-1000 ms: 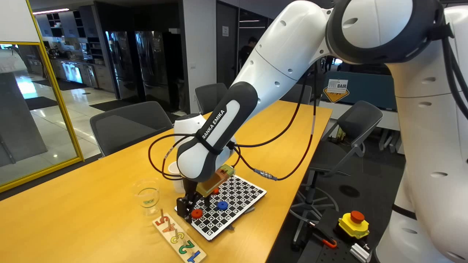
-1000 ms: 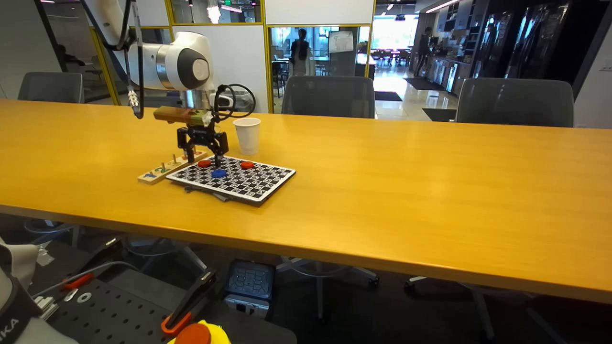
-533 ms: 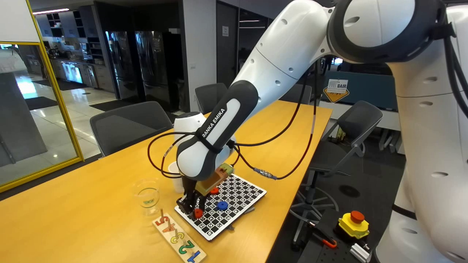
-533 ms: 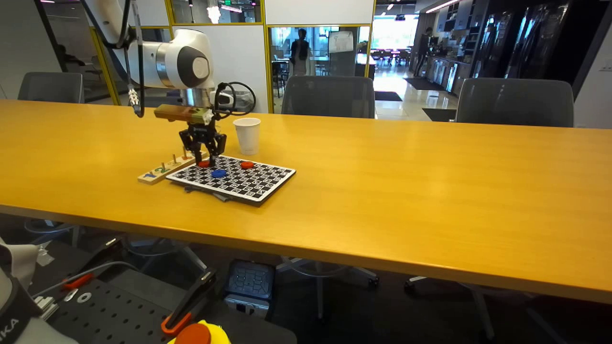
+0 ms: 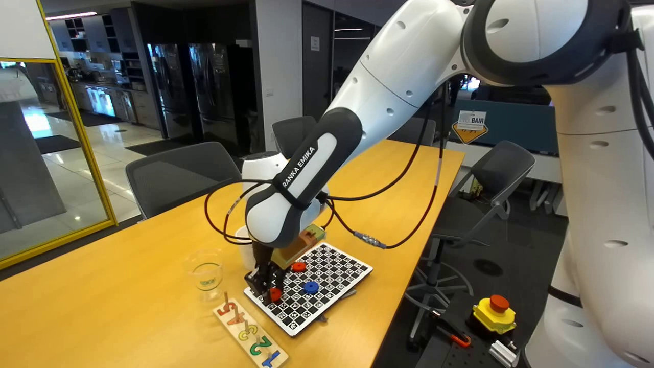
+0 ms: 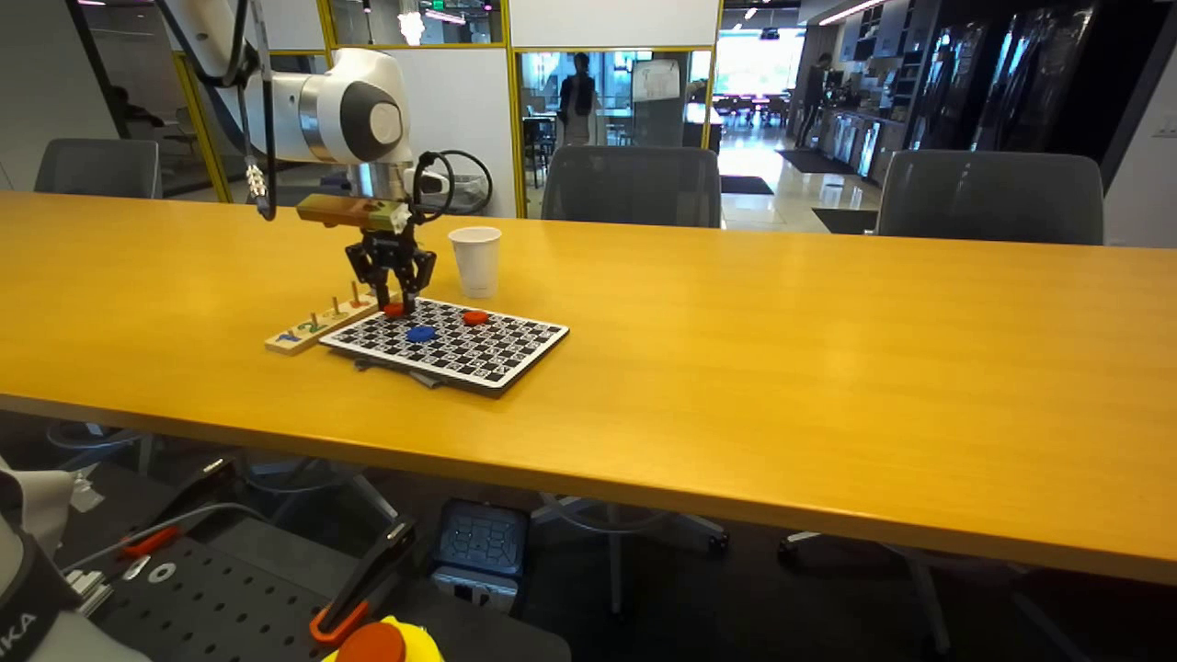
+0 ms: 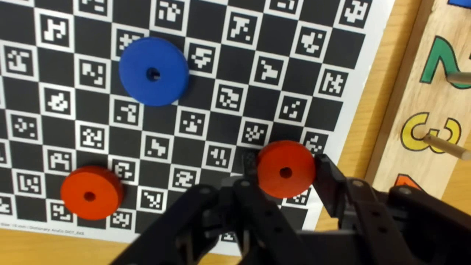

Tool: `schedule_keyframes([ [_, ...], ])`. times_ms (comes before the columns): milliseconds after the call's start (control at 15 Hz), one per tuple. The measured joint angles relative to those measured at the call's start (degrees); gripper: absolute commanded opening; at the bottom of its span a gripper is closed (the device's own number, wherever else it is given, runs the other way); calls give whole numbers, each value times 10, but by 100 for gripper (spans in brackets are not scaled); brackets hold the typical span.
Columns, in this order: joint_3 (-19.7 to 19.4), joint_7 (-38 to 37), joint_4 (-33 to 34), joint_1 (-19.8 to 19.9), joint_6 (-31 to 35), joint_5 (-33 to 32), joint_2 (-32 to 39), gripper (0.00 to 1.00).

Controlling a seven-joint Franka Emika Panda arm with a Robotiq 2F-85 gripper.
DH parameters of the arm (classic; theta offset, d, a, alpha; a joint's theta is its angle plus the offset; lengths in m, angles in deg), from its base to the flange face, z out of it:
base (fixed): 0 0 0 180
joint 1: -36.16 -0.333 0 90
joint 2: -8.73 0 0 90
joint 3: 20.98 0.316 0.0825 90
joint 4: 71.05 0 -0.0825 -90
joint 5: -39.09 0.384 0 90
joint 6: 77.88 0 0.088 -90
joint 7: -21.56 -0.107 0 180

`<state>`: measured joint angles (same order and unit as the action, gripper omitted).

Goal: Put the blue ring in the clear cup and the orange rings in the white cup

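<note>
My gripper (image 7: 286,165) is shut on an orange ring (image 7: 283,187), with one finger on each side of it. In both exterior views this ring hangs low over the checkerboard, by the corner near the number board. Another orange ring (image 7: 105,184) lies flat on the board, apart from the gripper. The blue ring (image 7: 165,88) also rests there, between the held ring and the board's middle. The white cup (image 6: 476,262) stands upright behind the board, partly hidden by the arm in an exterior view (image 5: 246,258). Upright on the table is the clear cup (image 5: 204,278), near the number board's end.
The checkerboard (image 6: 497,354) lies on the table, slightly raised at its front edge. Beside it is a wooden number board (image 5: 248,332) with upright pegs. Cables (image 5: 214,220) loop out from the wrist. Chairs (image 6: 634,184) stand along the far edge.
The jaws have come together around the orange ring near the number board. The gripper has since risen slightly, and that ring has come up with it. The other rings and the cups stay put.
</note>
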<state>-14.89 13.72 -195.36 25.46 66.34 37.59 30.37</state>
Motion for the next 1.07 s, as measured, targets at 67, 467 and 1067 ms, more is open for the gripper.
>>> schedule_keyframes([
  [67,-1,0,2,0,-2,0,-7,23],
  [467,-9,1,41,0,-52,-15,-56,23],
  [1067,-20,4,166,6,-133,-30,-15,23],
])
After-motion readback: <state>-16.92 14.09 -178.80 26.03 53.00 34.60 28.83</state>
